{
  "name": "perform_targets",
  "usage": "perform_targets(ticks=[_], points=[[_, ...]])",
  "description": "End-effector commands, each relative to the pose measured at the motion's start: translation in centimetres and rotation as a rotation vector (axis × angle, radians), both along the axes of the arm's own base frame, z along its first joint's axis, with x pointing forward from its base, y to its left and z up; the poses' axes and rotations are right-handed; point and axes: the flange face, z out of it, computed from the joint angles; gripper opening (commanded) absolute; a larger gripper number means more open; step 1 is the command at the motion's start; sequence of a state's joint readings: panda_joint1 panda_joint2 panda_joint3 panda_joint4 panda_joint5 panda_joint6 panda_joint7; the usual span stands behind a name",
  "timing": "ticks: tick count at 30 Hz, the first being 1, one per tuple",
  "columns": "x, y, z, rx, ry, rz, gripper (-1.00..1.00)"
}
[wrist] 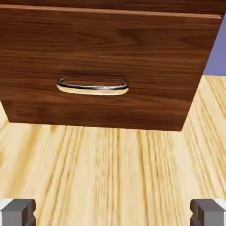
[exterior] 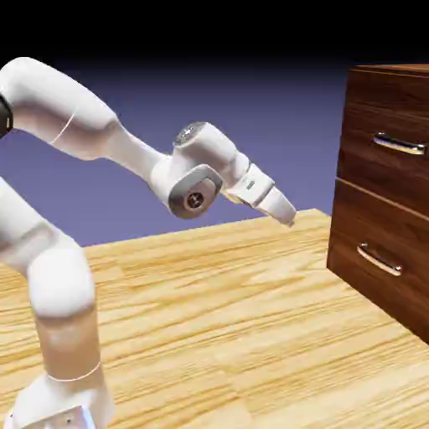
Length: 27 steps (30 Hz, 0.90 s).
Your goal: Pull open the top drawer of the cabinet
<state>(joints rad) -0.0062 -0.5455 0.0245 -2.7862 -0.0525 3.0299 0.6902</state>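
Pale floor (exterior: 209, 318) — top drawer (exterior: 390, 147) facing left

Cabinet (exterior: 381, 151): dk wood-grain, semi-gloss.
Handles (exterior: 400, 144) on cabinet: shiny metal; floor (exterior: 193, 318) by cabinet: pale wood-grain.

cabinet (exterior: 385, 193): 1 | drawers (exterior: 387, 138): 2 | handles (exterior: 400, 144): 2 | arm (exterior: 71, 109): 1

cabinet (exterior: 381, 197) stands on floor (exterior: 193, 335)
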Motion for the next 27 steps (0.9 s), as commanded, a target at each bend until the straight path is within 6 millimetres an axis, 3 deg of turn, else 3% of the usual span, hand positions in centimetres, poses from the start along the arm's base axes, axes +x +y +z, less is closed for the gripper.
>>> perform_targets(ticks=[1, 15, 27], points=[[0.6, 0.6, 0.0, -0.074, 0.007, 0.059, 0.0], [8.0, 8.1, -2.4, -1.027, 0.127, 0.916, 0.0], [13.1, 12.7, -5.5, -1.759, 0.158, 1.615, 0.0]])
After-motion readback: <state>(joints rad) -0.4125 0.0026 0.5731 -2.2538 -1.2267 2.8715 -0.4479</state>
